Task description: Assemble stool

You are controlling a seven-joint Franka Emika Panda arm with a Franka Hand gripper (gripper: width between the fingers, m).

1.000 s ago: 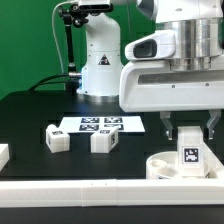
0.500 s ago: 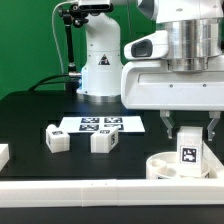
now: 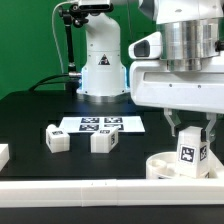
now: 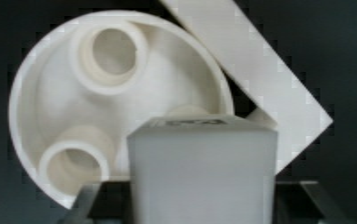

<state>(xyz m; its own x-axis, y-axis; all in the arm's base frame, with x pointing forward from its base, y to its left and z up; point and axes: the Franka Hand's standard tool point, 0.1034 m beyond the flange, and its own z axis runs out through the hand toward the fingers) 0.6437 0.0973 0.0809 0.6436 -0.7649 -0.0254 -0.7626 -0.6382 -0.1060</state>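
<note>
Found two-finger gripper (image 3: 190, 136) clenched on a white blocky plastic leg (image 3: 189, 154), its black-and-white square tag facing the exterior camera. Noted this leg held close to upright, directly over a white round rimmed plastic disc seat (image 3: 159, 165) at the exterior view's right, near the front of the black table (image 3: 30, 112). Could not tell whether leg and seat touch. Confirmed from the wrist view: same leg (image 4: 196, 165) in the foreground, seat (image 4: 59, 105) behind it, with two round sockets (image 4: 113, 50) showing on the seat's face. Recorded a second white tagged leg (image 3: 56, 138) and a third white tagged leg (image 3: 103, 141) lying loose on the table, well apart from the seat, just in front of the thin flat white marker board (image 3: 100, 124). Noted a long white border rail (image 3: 90, 190) along the table's front edge.
</note>
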